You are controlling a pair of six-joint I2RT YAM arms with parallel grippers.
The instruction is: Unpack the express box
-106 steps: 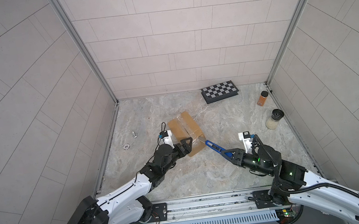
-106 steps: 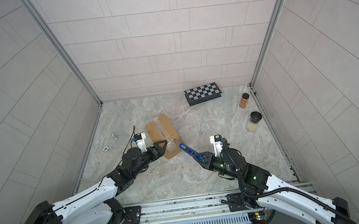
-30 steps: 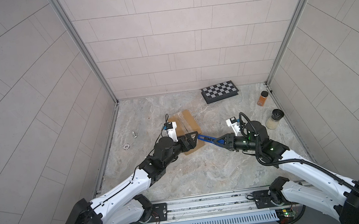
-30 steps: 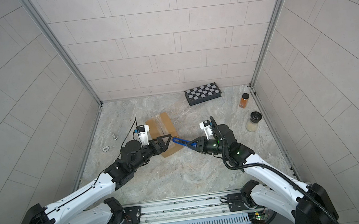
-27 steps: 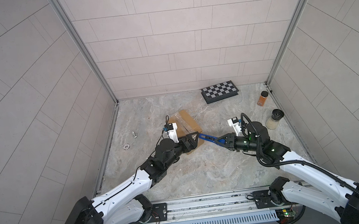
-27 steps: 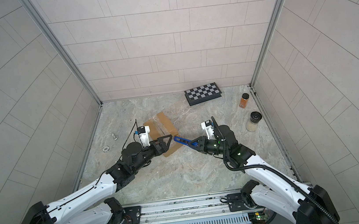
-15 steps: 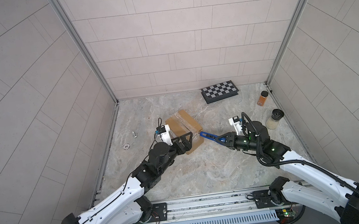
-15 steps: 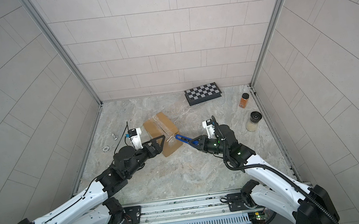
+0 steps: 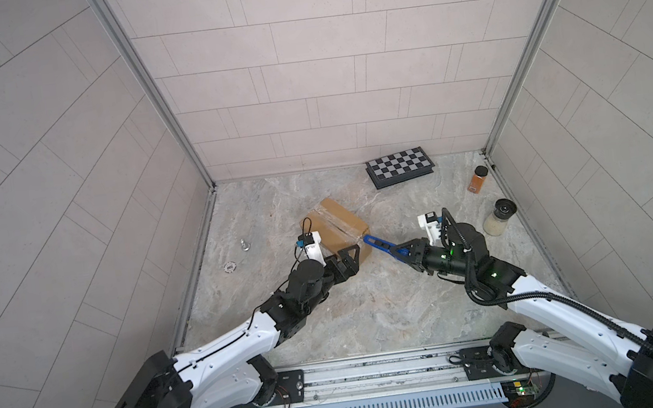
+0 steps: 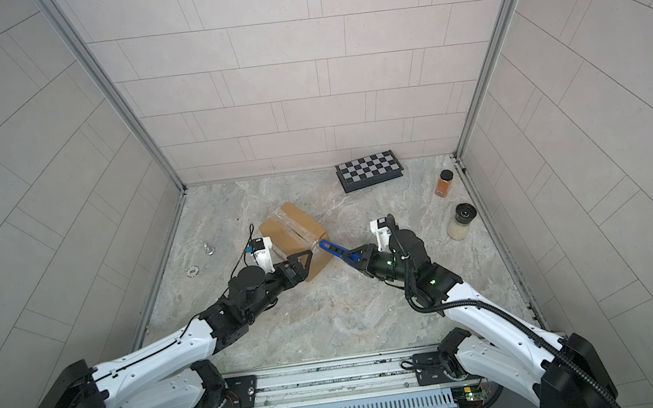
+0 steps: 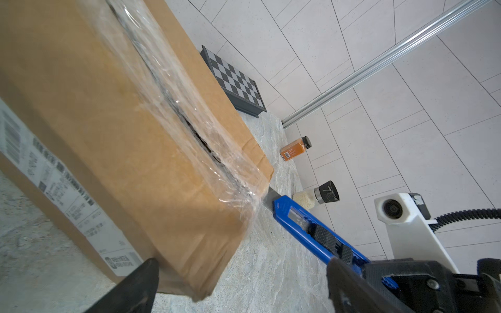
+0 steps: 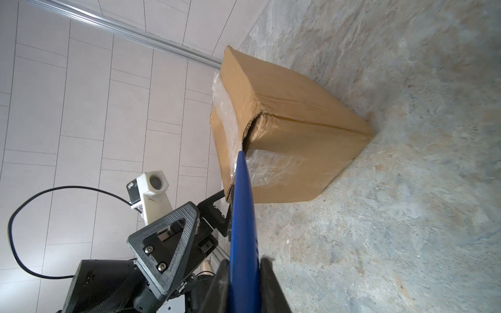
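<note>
**Knife tip arrives at the box's taped seam**

Compared with a second ago, the blue utility knife (image 9: 379, 244) clenched in the right claw (image 9: 405, 251) has edged forward. Its blade now touches the clear tape (image 11: 173, 89) at the end of the express box (image 9: 338, 229), which sits mid-counter (image 9: 370, 313) and has barely shifted. The left claw (image 9: 347, 257) hangs released and spread wide around the box's near corner, by the shipping label (image 11: 54, 184), gripping nothing. One of its fingers (image 12: 165, 238) lies just beside the knife. Well behind stand a checkered case (image 9: 400, 166), an orange spice jar (image 9: 479, 179) and a grinder jar (image 9: 500, 216) of white grains. A small metal piece (image 9: 244, 244) and a round disc (image 9: 230, 267) lie apart at the left edge.
</note>
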